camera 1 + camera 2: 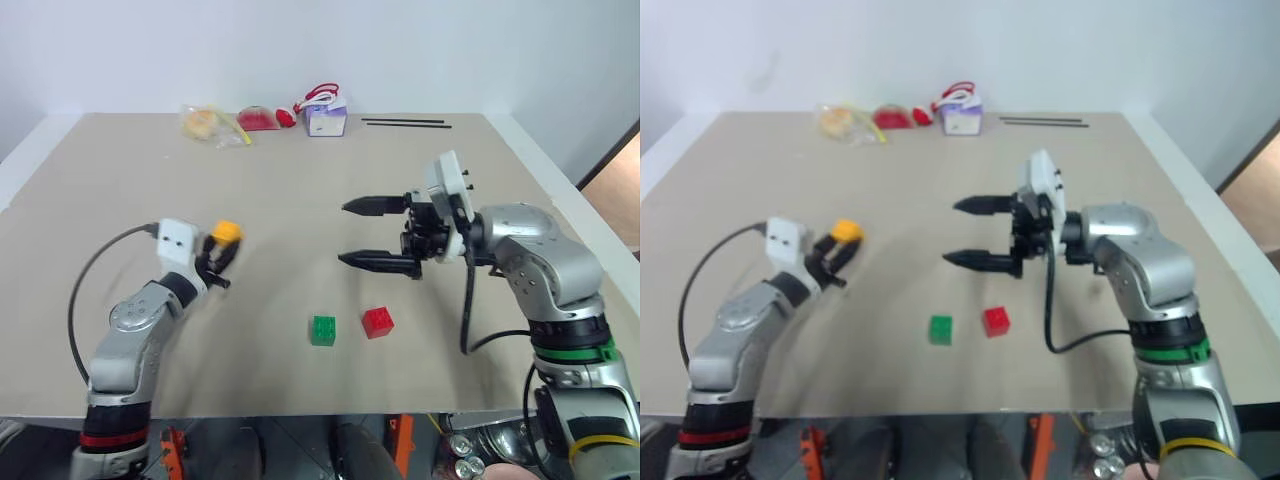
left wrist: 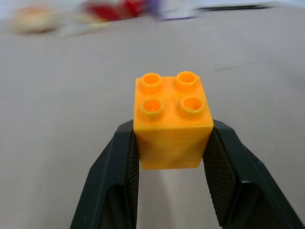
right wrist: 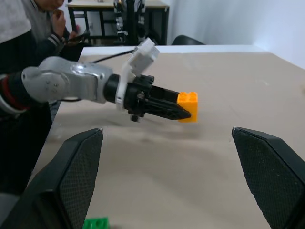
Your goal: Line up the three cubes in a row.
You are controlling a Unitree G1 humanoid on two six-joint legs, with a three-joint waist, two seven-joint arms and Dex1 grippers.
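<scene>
My left gripper (image 1: 224,246) is shut on the orange-yellow cube (image 2: 172,119), one black finger pressed on each side and the studs facing up. It holds the cube a little above the table (image 1: 120,190) at the left; the cube (image 3: 188,106) casts a shadow on the surface below it. The green cube (image 1: 323,329) and the red cube (image 1: 378,321) lie side by side near the front edge, a small gap between them. My right gripper (image 1: 352,233) hovers behind and above these two, pointing left. It is open wide and holds nothing.
Along the table's far edge lie a clear bag with yellow contents (image 1: 205,122), a red item (image 1: 262,118), a purple-and-white box with a red handle (image 1: 326,118) and two thin black rods (image 1: 405,123). A person (image 3: 28,28) sits beyond the table's left side.
</scene>
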